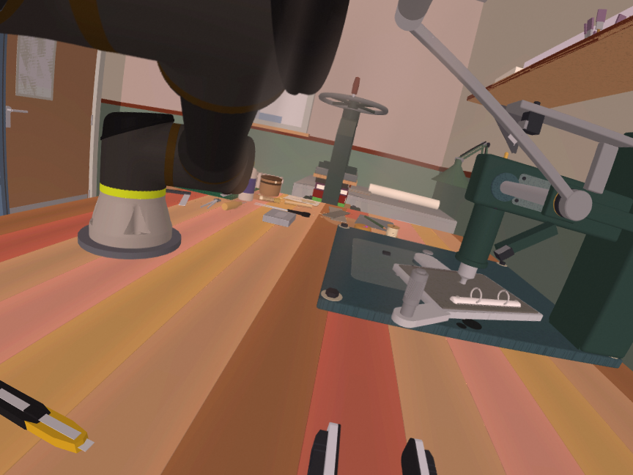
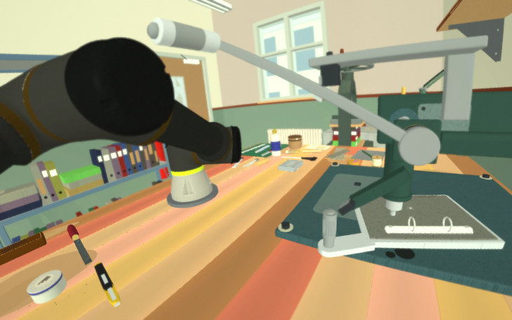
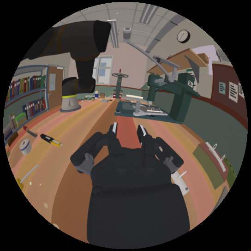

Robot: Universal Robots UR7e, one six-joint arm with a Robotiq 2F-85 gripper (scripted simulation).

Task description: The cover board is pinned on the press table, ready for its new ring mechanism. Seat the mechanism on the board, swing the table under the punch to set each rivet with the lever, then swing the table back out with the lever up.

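Observation:
Only the two fingertips of my gripper (image 1: 372,455) show at the bottom of the side camera, and the second side camera does not show it at all. The ring mechanism (image 1: 485,300) (image 2: 428,228) (image 3: 154,110) lies flat on the grey cover board (image 1: 460,294) (image 2: 426,220) on the swing table, under the punch tip (image 1: 464,277) (image 2: 392,208). The table's upright knob (image 1: 415,292) (image 2: 329,228) stands at its near left corner. The press lever (image 1: 460,76) (image 2: 286,81) (image 3: 140,50) is raised, slanting up to the left. My gripper (image 3: 128,130) hovers over the bench well in front of the press, open and empty.
The dark green press base plate (image 1: 409,286) (image 2: 377,211) lies well ahead of the fingers. A yellow utility knife (image 1: 46,419) (image 2: 107,283) (image 3: 51,140), a file (image 2: 78,245) and a tape roll (image 2: 46,286) lie to the left. A spare binder cover (image 3: 212,162) lies to the right.

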